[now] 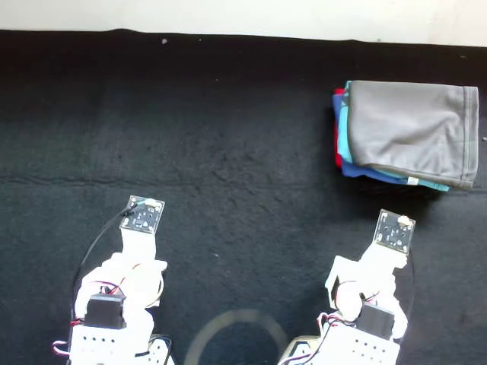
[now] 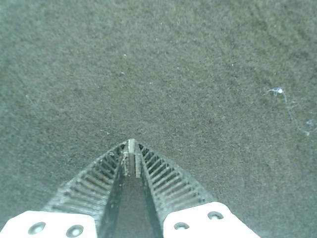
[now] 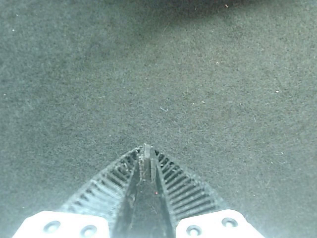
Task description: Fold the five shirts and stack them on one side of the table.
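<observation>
A stack of folded shirts lies at the far right of the black table, a grey one on top with teal, blue and red layers showing beneath it at the edges. Both arms sit drawn back at the near edge, well short of the stack. My left gripper hangs over bare black cloth, its fingertips pressed together with nothing between them. My right gripper is likewise shut and holds nothing, over bare cloth just in front of the stack. In the high view the left arm is at the lower left and the right arm at the lower right.
The black cloth covers the whole table, with a long crease running across its middle. A pale wall strip borders the far edge. A faint ring mark shows on the cloth between the two arm bases.
</observation>
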